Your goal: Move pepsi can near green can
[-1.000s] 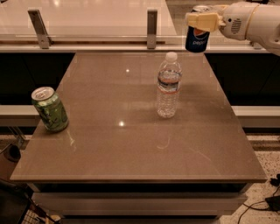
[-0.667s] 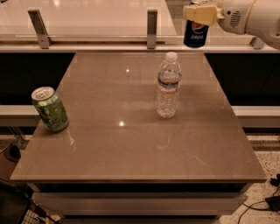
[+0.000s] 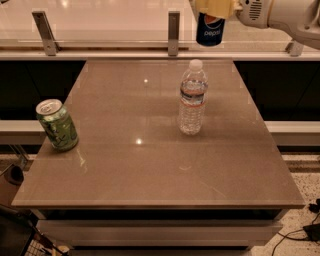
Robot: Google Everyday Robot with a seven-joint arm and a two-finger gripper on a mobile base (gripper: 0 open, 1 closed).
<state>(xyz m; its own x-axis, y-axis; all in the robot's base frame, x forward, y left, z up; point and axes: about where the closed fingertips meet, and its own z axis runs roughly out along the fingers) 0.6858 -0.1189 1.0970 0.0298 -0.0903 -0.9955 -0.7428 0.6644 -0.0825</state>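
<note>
Hand (image 3: pixel 214 8) up top grips blue pepsi can (image 3: pixel 210 31) aloft; green can (image 3: pixel 57 126) stands upright, left.

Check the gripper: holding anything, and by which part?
Yes. The gripper, at the top of the view, grips the pepsi can by its upper end; the can hangs in the air, off the table.

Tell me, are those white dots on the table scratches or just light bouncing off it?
In the camera view they look like glare: two small highlights on the glossy table, left of the water bottle; the bottle also casts a faint reflection. The gripper, holding the pepsi can aloft, is cropped by the top edge.
</note>
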